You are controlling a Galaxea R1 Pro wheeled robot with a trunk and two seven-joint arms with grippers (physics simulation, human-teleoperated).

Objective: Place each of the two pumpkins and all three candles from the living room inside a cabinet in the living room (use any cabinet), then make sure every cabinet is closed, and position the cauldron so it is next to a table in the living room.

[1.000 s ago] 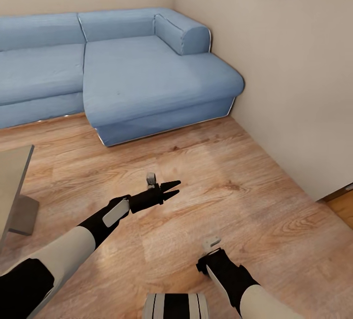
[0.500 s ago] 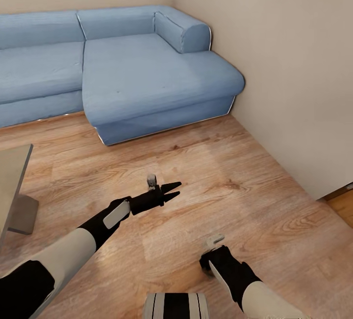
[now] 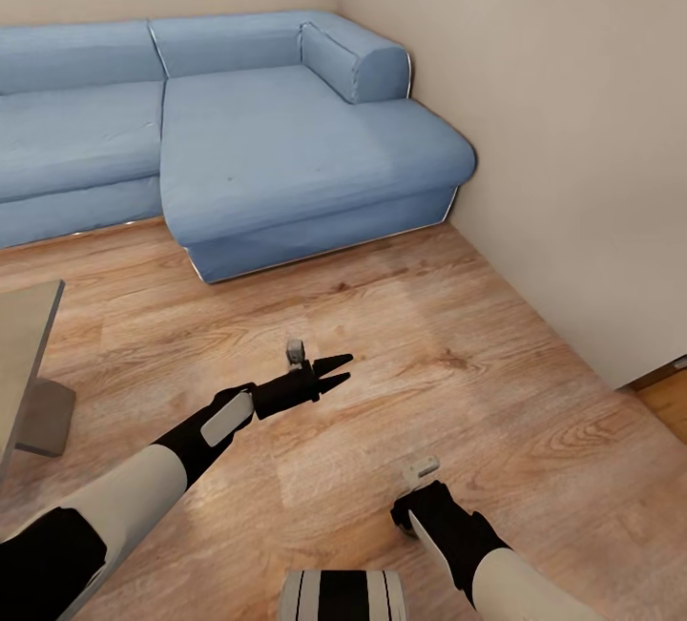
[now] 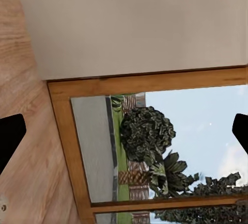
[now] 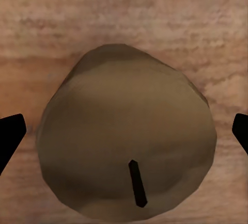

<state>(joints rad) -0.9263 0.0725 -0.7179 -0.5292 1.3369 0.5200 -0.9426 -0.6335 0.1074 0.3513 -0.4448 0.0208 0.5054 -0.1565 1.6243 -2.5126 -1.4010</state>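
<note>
Right arm has sunk a touch since a second ago and the head has tipped slightly – little else changed.

My right gripper (image 5: 124,137) hangs straight over a candle (image 5: 116,100), a dull brown lump with its black wick up, standing on the wood floor (image 3: 458,392) close in front of the base; the jaws are spread wide either side, nothing gripped yet – lined up, I'd say, for a top-down pick. Left gripper (image 3: 336,368) is parked forward and out of the way, fingers parted and empty, its camera facing the glass patio door (image 4: 196,131). Blue sofa (image 3: 286,144) sits ahead, the grey table (image 3: 24,344) off to my left, the wall (image 3: 572,173) to my right. Nothing crowds the candle.
</note>
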